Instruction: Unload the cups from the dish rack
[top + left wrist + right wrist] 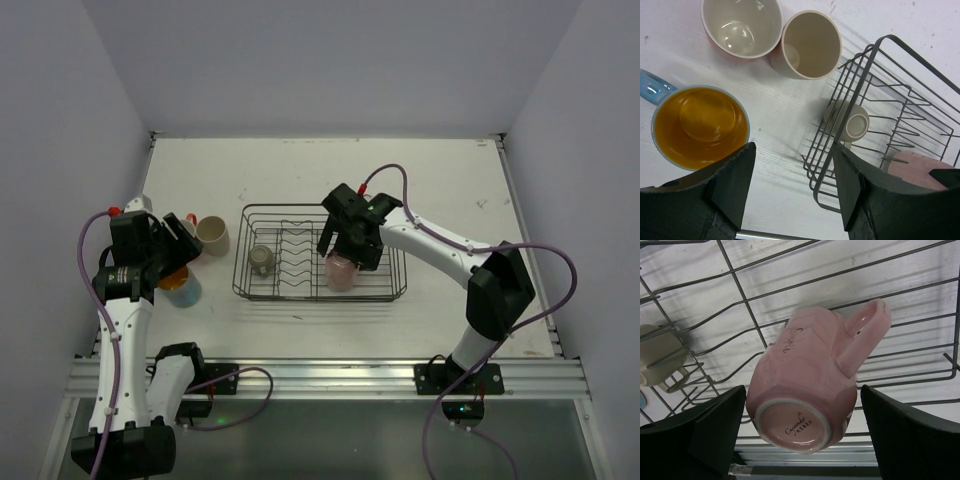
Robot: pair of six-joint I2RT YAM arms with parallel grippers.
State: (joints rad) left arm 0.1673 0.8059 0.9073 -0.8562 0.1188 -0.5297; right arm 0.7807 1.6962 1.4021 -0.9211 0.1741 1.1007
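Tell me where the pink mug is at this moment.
In the top view, the pink mug is in the right half of the dish rack, right of the plate dividers, under the open right gripper.

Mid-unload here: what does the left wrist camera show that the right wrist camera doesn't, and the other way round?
Only the left wrist: three cups standing on the table outside the dish rack, namely the orange mug, the beige mug and the light blue mug, with the left gripper open and empty. Only the right wrist: the pink mug with its handle and lettered base, between the fingers of the open right gripper, not clamped. Both: the dish rack, the small olive-grey mug in it, and part of the pink mug.
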